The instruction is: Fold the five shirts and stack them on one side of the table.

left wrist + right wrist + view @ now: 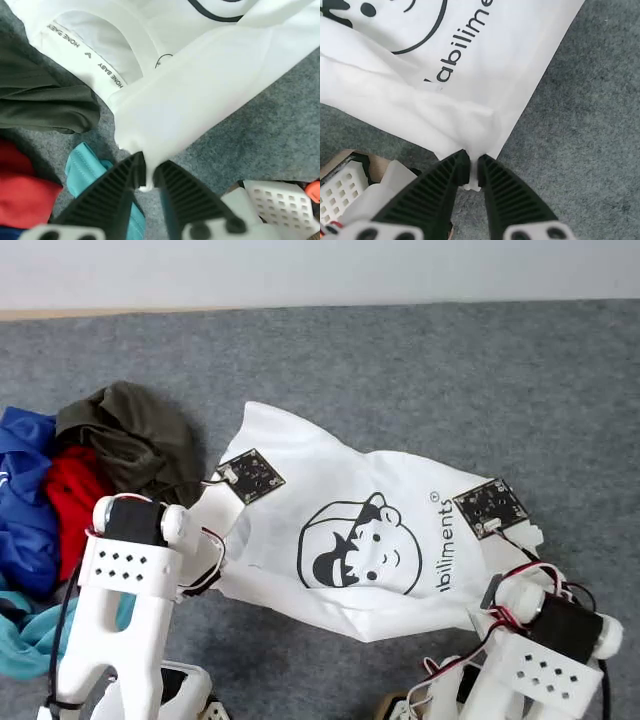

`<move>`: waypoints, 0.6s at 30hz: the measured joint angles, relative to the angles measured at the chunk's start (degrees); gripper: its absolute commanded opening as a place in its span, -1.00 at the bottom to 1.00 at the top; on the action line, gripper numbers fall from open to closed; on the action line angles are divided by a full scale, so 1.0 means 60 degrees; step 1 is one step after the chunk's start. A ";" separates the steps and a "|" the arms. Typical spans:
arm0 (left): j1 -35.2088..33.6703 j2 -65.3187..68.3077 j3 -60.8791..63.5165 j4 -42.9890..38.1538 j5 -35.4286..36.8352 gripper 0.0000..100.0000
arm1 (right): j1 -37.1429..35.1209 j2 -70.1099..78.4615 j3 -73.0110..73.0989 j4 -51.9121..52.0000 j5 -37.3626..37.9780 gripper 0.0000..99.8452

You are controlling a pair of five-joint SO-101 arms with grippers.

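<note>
Left gripper (148, 176) pinches one corner of the white shirt (330, 490), and the right gripper (473, 172) pinches another. The shirt lies mid-table (450, 370), beside the pile of other shirts (90, 470). Its first fold looks to be in hand; next, both should lift and carry together.

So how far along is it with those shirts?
Nothing looks folded yet. In hand: the white printed shirt, spread out, both arms' jaws shut on its near edge. To do: the olive shirt, red shirt, blue shirt and teal shirt, heaped beside it.
</note>
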 measured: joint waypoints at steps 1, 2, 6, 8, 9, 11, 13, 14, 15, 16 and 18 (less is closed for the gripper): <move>0.0000 0.0000 0.0000 0.0000 0.0000 -0.71 | 0.0000 0.0000 0.0000 0.0000 0.0000 -0.65; 0.0000 0.0000 0.0000 0.0000 0.0000 -0.70 | 0.0000 0.0000 0.0000 0.0000 0.0000 -0.61; 0.0000 0.0000 0.0000 0.0000 0.0000 -0.68 | 0.0000 0.0000 0.0000 0.0000 -0.0190 -0.58; 0.0000 0.0000 0.0000 0.0000 0.0000 -0.67 | 0.0000 0.0000 0.0000 0.0000 -0.0234 -0.58; 0.0000 0.0000 0.0000 0.0000 0.0000 -0.67 | 0.0000 0.0000 0.0000 0.0000 -0.0264 -0.58; 0.0000 -0.0029 0.0000 0.0000 0.0000 -0.67 | 0.0000 0.0000 0.0000 0.0000 -0.0264 -0.58; 0.0000 -0.0029 -0.0029 0.0000 0.0000 -0.67 | 0.0000 0.0000 -0.0161 0.0000 -0.0264 -0.58; 0.0000 -0.0029 -0.0147 0.0000 0.0000 -0.67 | 0.0000 -0.0015 -0.0293 0.0000 -0.0264 -0.58; 0.0000 -0.0029 -0.0352 0.0000 0.0000 -0.67 | 0.0000 -0.0015 -0.0469 0.0000 -0.0293 -0.58; 0.0000 -0.0029 -0.0601 0.0000 0.0000 -0.67 | 0.0015 -0.0015 -0.0645 0.0000 -0.0293 -0.58; -0.0161 -0.0029 -0.1260 0.0000 -0.0015 -0.67 | 0.0015 0.0000 -0.1011 0.0000 -0.0293 -0.58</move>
